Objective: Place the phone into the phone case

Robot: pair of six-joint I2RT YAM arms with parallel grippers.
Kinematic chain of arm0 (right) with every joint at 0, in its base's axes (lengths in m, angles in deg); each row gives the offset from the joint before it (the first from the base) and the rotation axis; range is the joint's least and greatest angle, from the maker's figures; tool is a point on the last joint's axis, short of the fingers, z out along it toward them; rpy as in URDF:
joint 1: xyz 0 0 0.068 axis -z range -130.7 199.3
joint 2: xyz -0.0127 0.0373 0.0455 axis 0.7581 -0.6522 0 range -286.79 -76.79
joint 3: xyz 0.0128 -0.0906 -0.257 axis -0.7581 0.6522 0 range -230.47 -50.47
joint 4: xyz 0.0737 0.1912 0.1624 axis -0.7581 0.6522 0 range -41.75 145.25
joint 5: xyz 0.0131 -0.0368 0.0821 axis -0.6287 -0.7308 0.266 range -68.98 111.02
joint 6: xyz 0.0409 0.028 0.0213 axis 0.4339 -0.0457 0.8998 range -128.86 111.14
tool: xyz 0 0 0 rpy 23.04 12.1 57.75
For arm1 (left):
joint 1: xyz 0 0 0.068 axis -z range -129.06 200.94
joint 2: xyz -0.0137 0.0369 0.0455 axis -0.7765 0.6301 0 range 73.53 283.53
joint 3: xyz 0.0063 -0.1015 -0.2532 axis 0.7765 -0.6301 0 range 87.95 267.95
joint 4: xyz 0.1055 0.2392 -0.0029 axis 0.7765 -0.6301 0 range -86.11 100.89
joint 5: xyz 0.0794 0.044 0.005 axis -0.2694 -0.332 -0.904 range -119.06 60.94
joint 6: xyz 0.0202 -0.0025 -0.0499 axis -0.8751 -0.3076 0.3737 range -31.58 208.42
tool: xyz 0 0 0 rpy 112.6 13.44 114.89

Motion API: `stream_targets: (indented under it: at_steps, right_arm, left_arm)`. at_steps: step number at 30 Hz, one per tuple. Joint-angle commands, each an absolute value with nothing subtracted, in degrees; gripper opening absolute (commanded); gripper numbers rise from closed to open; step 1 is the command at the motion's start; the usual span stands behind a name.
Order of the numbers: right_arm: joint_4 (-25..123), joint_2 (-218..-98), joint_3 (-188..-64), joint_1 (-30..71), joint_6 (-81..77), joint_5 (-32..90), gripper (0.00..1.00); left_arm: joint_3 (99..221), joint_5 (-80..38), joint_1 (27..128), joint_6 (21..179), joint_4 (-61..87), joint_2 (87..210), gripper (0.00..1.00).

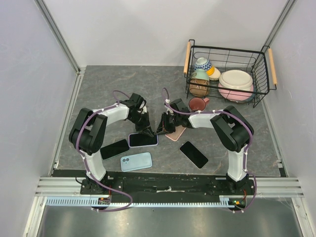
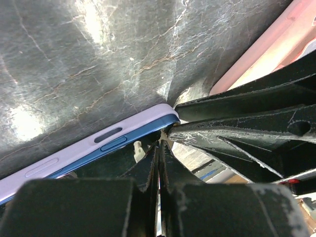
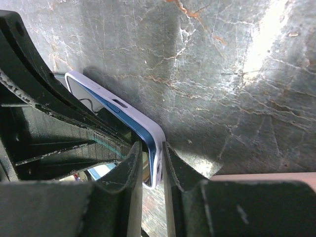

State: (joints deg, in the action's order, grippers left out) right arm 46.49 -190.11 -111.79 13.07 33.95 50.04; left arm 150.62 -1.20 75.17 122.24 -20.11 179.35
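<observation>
- Starting from the left: the left tool [image 1: 146,129] is clenched with nothing between its fingers. Its closed tip bears on a corner of the blue phone [image 1: 143,139], on the side towards the pink phone case [image 1: 176,132].
- The blue phone lies on the bench [image 1: 98,94] just left of the pink phone case. Its long axis runs left to right, and the lilac phone case [image 2: 74,155] wraps its side edge, so it looks seated or nearly so.
- Both tools meet at that same end of the phone. I judge the next move depends on pressing this corner home. The left arm comes at it from the left, the right arm from the pink case's side.
- The right tool [image 3: 153,148] is narrowed to a slim gap and grasps the phone's short end. One of its fingers [image 3: 131,173] lies on the screen side, the other against the lilac back.
- The pink phone case sits just right of the right tool, and appears to be untouched.
</observation>
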Motion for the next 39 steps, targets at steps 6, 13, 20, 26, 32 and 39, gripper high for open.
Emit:
stream_targets:
  at_steps: [6, 13, 20, 26, 32, 39]
  right_arm:
    - [63.4, -196.5, -113.2, 12.3, 27.1, 28.3, 0.22]
    - [67.7, -199.5, -116.5, 10.7, 25.8, 24.1, 0.21]
    - [71.2, -198.9, -118.1, 9.5, 23.7, 17.6, 0.14]
    - [74.2, -197.6, -120.8, 7.7, 21.6, 13.2, 0.08]
    - [73.9, -193.6, -122.1, 7.5, 22.0, 17.3, 0.14]
    - [69.7, -185.0, -121.8, 7.6, 24.7, 24.3, 0.44]
  left_arm:
    - [148.6, -20.9, 74.8, 123.0, -17.9, 185.9, 0.02]
    - [149.6, -20.7, 74.7, 123.2, -18.8, 188.0, 0.02]
    - [150.1, -20.6, 74.6, 123.1, -18.9, 188.1, 0.02]
    - [150.3, -17.6, 74.6, 121.8, -17.4, 186.2, 0.02]
    - [147.5, -17.5, 74.7, 120.1, -12.6, 175.8, 0.02]
    - [142.5, -21.5, 74.3, 120.1, -12.0, 164.0, 0.29]
